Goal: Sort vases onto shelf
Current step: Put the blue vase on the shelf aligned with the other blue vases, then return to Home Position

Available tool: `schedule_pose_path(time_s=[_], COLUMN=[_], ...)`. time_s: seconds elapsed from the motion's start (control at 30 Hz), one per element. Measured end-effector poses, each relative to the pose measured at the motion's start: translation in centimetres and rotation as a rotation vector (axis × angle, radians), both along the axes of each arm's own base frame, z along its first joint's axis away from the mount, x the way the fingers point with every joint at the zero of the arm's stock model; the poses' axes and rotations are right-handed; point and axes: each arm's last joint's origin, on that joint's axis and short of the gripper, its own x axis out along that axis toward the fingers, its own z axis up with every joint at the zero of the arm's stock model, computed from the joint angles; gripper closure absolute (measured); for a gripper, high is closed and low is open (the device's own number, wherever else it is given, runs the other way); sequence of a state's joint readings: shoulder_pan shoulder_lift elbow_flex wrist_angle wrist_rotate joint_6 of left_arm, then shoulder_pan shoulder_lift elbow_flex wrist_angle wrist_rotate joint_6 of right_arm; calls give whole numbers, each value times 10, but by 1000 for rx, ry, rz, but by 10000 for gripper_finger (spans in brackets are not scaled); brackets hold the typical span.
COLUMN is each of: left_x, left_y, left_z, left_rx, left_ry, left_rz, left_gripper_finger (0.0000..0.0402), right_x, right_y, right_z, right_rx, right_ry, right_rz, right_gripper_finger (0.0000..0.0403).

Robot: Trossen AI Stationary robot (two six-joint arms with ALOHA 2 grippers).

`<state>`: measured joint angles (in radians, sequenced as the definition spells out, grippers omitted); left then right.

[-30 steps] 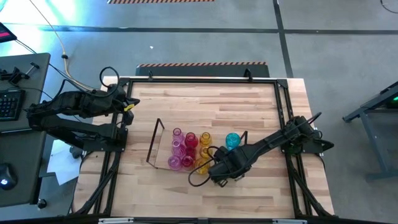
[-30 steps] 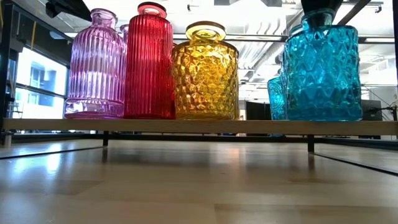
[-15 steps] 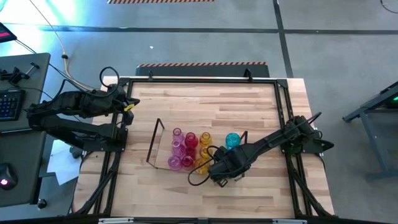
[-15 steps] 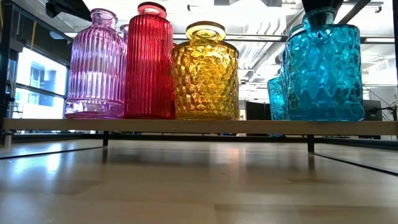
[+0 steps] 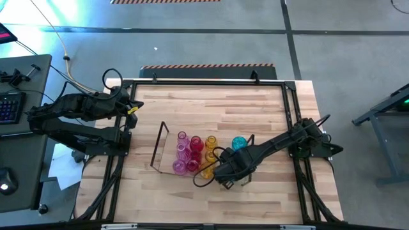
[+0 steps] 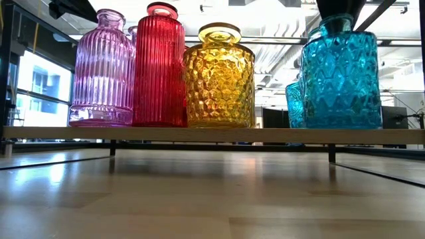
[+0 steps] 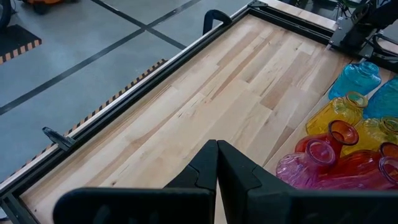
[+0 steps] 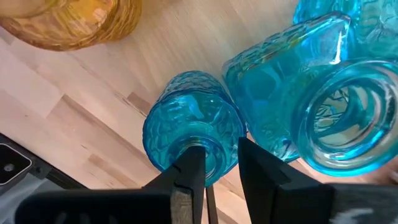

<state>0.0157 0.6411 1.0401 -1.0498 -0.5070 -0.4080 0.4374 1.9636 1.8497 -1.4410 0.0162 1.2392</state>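
Release under way: right gripper (image 8: 214, 163) has begun spreading off the neck of the small cyan faceted glass vase (image 8: 189, 121), which has shifted slightly and stands on the low shelf (image 6: 212, 135), so placement looks done; left gripper (image 7: 217, 158) waits pressed together by the table's edge

Glossy ribbed and dimpled glass vases (image 6: 219, 79), pale smooth wood table (image 5: 243, 108), matt black metal frame (image 5: 204, 81)

Setting: robotics lab | Evidence: grey floor (image 5: 211, 32) with hazard-striped tape (image 5: 208, 65); framed wooden counter (image 5: 217, 105); keyboard (image 5: 9, 106) on side desk (image 5: 25, 70)
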Motion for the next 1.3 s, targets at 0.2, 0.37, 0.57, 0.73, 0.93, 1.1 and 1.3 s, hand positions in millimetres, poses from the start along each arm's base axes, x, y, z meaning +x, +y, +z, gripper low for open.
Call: schedule_pose_path(time_s=[0.2, 0.37, 0.57, 0.73, 0.93, 1.1, 1.3], left_x=[0, 0, 0, 0, 0, 1, -10], left_y=[0, 0, 0, 0, 0, -3, -8], left_z=[0, 0, 0, 0, 0, -1, 2], left_rx=[0, 0, 1, 1, -9, -82, -109], left_ry=[0, 0, 1, 1, 0, -12, -28], left_rz=[0, 0, 0, 0, -13, -91, -277], left_gripper_finger=[401, 401, 401, 401, 401, 401, 401], right_x=[0, -5, -11, -13, -15, -32, -84], right_y=[-1, -3, -6, -7, -25, -49, -72], right_z=[1, 10, 22, 32, 58, 102, 152], right_rx=[4, 9, 20, 45, -22, -202, -469], right_ry=[-1, -26, -54, -118, -303, -592, -774], right_rz=[8, -6, -38, -22, -72, -102, -79], right_gripper_finger=[329, 329, 329, 329, 329, 356, 393])
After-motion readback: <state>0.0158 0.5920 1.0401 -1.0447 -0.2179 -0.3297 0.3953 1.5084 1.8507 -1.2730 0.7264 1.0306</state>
